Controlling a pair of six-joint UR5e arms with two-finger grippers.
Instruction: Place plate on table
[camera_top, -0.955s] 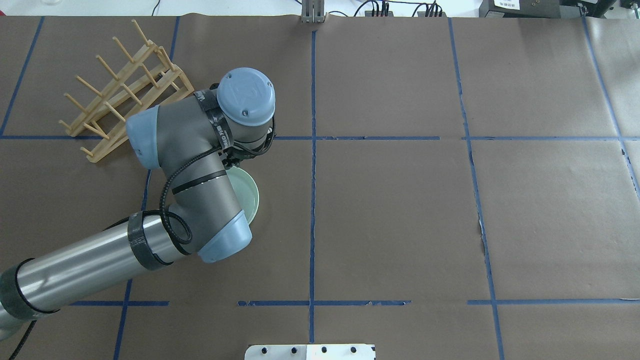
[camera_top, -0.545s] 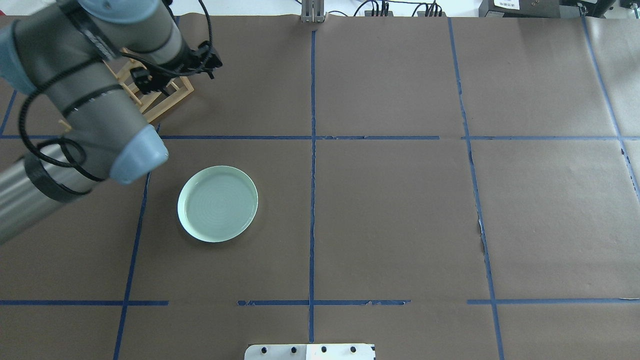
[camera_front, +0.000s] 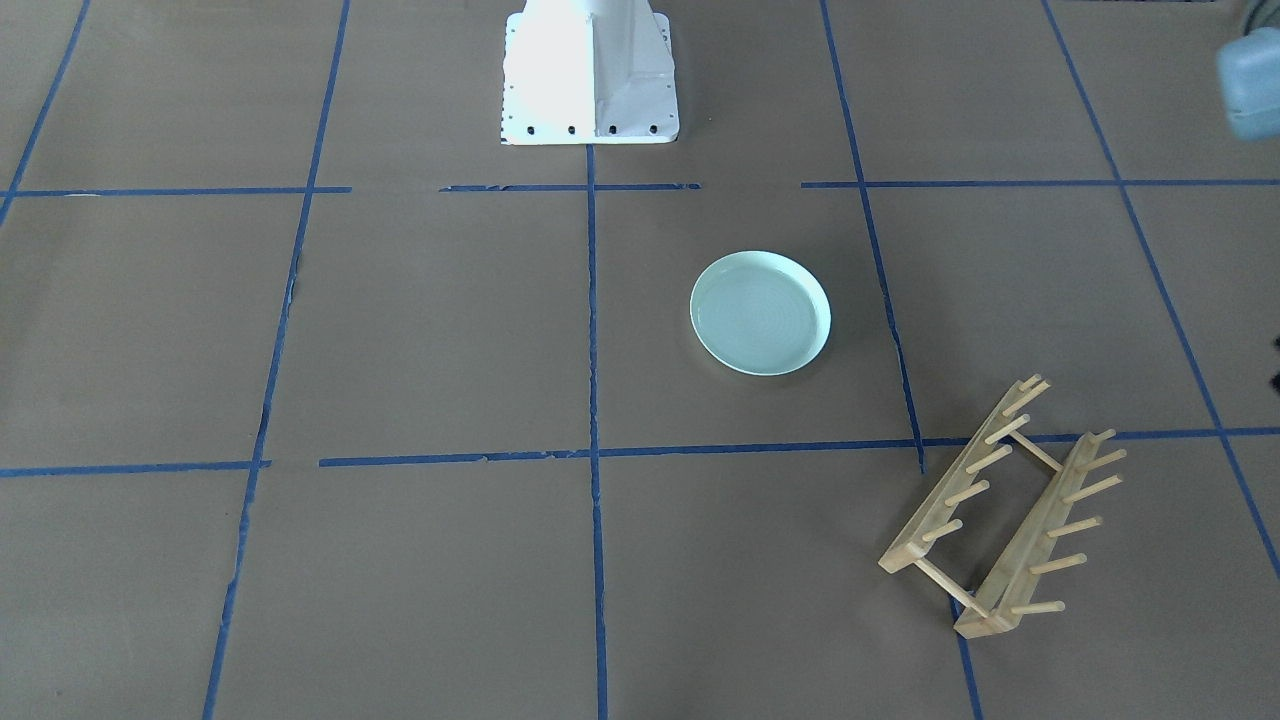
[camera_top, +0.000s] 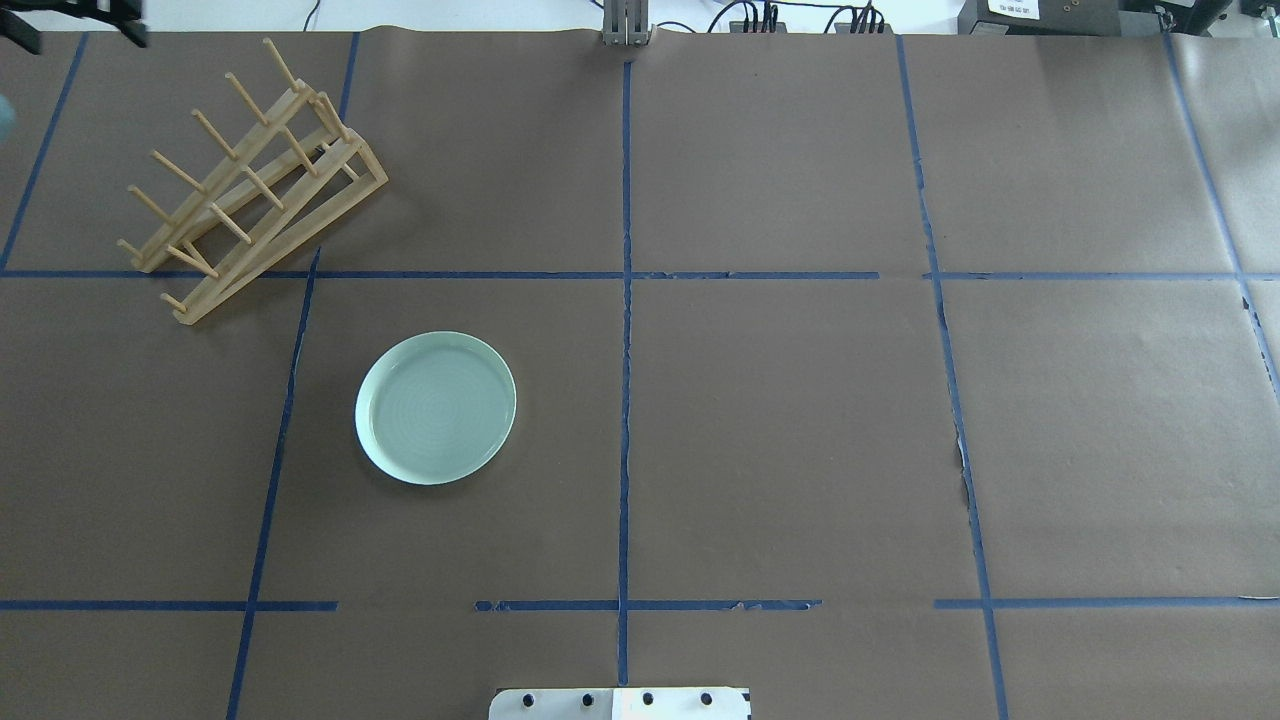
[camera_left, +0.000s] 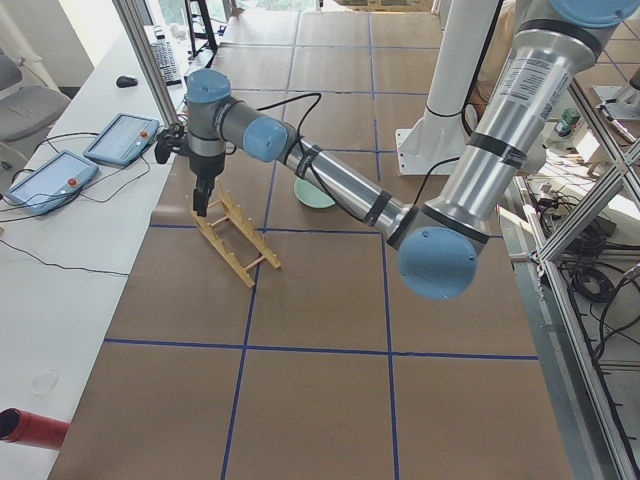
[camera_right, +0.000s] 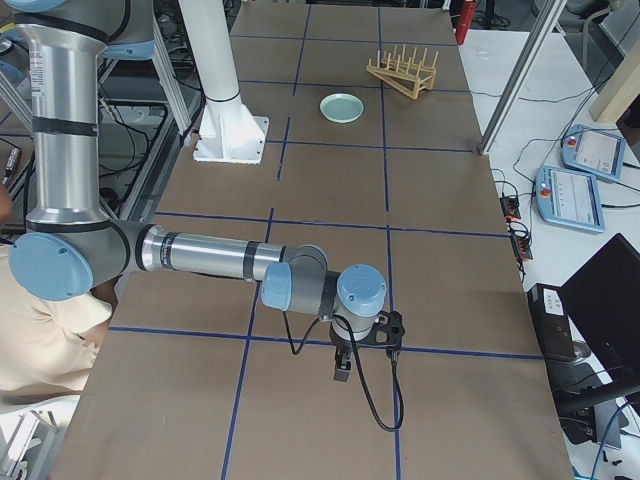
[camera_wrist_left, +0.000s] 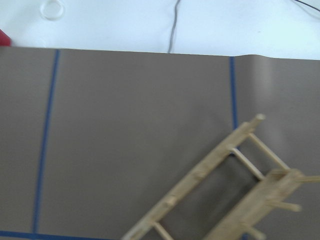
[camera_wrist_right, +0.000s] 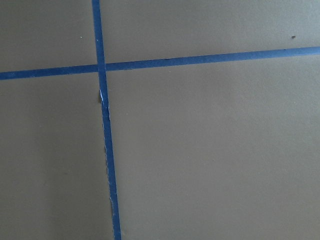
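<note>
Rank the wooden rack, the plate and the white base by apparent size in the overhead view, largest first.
1. wooden rack: longest span by far.
2. plate: a full circle, shorter than the rack.
3. white base: only a strip shows, cut off by the bottom edge, so its true size is unsure.

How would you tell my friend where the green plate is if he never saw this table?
Look at the big brown table with blue tape squares. In the square just ahead of the white robot base, on the robot's left, lies the plate, flat on the paper. It is round and pale mint green, while its neighbour, the wooden peg rack, is tan and full of sticks.
</note>
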